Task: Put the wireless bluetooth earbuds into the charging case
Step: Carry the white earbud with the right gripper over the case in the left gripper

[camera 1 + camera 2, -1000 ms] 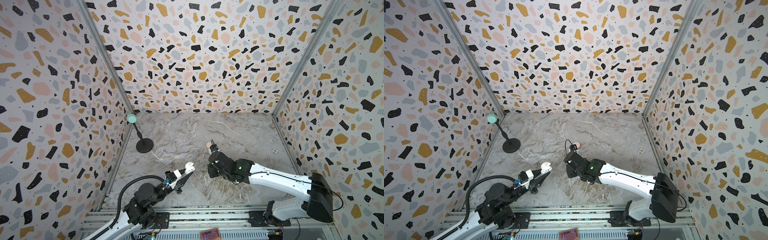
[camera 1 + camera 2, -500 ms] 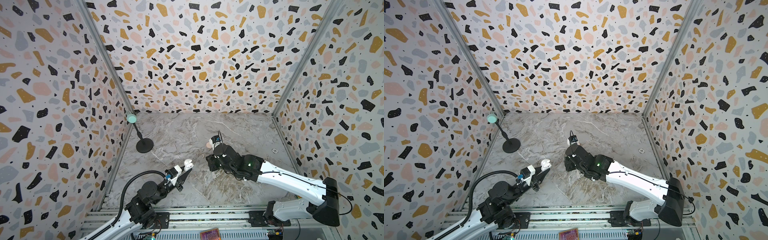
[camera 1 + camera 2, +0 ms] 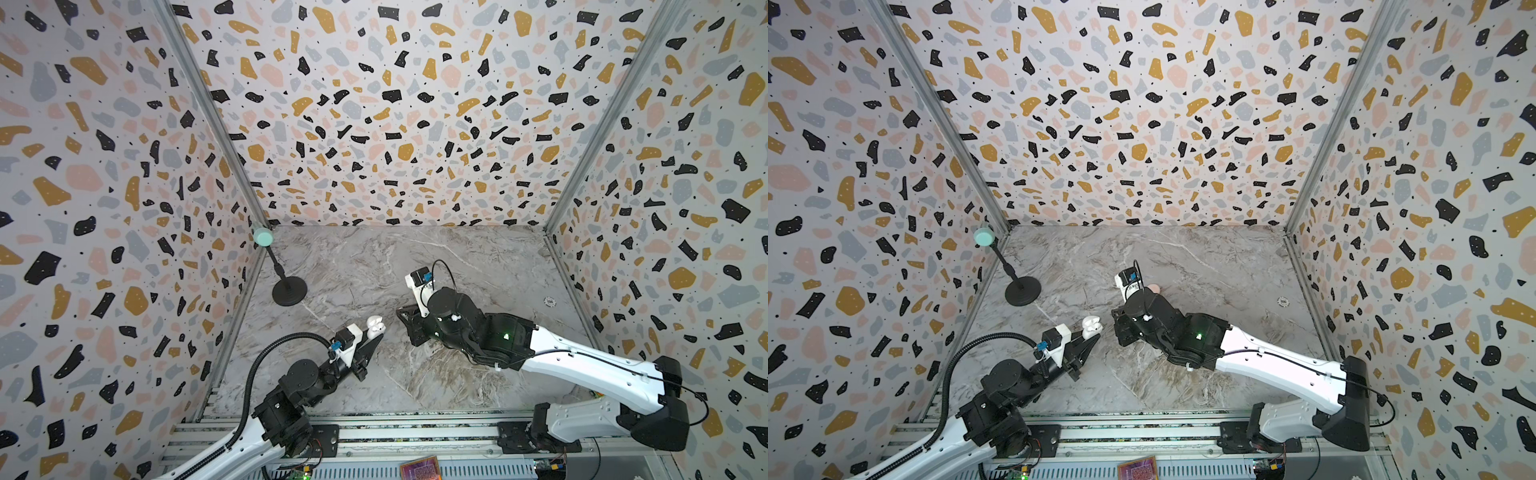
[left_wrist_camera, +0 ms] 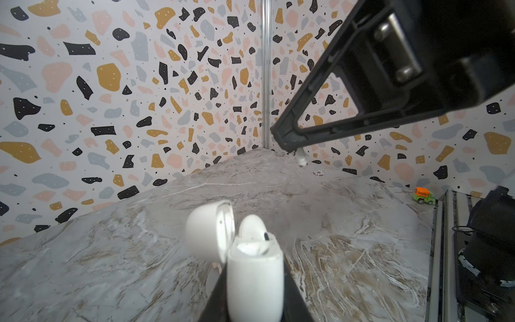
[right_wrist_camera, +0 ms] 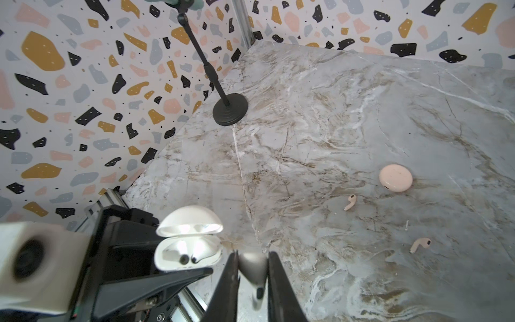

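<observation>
My L gripper (image 3: 376, 336): clamped on white case (image 5: 189, 245), lid open. My R gripper (image 5: 252, 255): pinches white earbud (image 5: 255, 276), a little way from white case. 2 pink earbuds (image 5: 350, 202) + pink case (image 5: 395, 177): on table (image 5: 306, 125), well apart from white case.

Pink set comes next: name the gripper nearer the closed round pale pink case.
Right. The right gripper hangs left of the round pale pink case in a top view; the left gripper sits farther left, beyond it.

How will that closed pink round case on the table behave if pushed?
The pink case looks small and plastic, so probably light. It lies flat and low on the marble table, so it should slide rather than tip. Its smooth rounded rim could slip out of a pinch.
</observation>
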You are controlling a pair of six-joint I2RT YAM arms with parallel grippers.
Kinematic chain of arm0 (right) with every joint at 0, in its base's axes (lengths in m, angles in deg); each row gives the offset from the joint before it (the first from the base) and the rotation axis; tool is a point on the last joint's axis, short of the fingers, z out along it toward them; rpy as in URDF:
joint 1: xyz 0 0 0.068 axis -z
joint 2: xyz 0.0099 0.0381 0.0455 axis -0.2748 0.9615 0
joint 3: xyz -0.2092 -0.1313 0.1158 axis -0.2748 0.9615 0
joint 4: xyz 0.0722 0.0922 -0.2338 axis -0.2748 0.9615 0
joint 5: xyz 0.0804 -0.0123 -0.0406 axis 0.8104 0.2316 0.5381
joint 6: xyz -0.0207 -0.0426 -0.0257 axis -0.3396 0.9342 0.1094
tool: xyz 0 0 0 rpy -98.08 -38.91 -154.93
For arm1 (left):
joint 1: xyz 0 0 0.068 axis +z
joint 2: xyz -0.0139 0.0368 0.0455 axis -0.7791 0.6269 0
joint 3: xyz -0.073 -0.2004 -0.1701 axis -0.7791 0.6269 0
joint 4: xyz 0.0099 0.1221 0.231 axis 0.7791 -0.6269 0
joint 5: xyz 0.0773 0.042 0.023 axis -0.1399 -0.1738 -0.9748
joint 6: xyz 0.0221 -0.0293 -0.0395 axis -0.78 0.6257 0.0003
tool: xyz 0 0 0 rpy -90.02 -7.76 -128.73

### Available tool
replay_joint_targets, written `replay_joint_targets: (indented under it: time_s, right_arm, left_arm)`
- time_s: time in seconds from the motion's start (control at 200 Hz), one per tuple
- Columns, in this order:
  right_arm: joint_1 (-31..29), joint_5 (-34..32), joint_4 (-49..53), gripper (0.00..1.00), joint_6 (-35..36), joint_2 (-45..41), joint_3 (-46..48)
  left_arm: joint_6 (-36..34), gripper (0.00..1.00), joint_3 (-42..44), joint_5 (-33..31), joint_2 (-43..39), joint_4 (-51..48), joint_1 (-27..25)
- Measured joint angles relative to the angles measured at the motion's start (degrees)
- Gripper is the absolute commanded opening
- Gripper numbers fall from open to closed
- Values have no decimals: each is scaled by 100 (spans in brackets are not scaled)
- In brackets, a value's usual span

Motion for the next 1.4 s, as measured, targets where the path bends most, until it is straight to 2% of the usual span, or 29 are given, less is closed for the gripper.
replay_joint_targets:
  time_s: [0.235,0.526,0.896,1.401]
  right_arm:
    - [-374,-13,-494,14,328,-107,2]
    - [-734,-39,-1067,15,699,-332,79]
    - [-833,-15,-1480,14,870,-354,286]
    - [-979,157,-1832,14,1027,-321,317]
  left_arm:
    - [83,0,0,79,-13,92,9]
    - [105,0,11,463,-245,426,33]
    - [140,0,177,935,-562,824,39]
    - [343,0,240,1150,-765,1115,74]
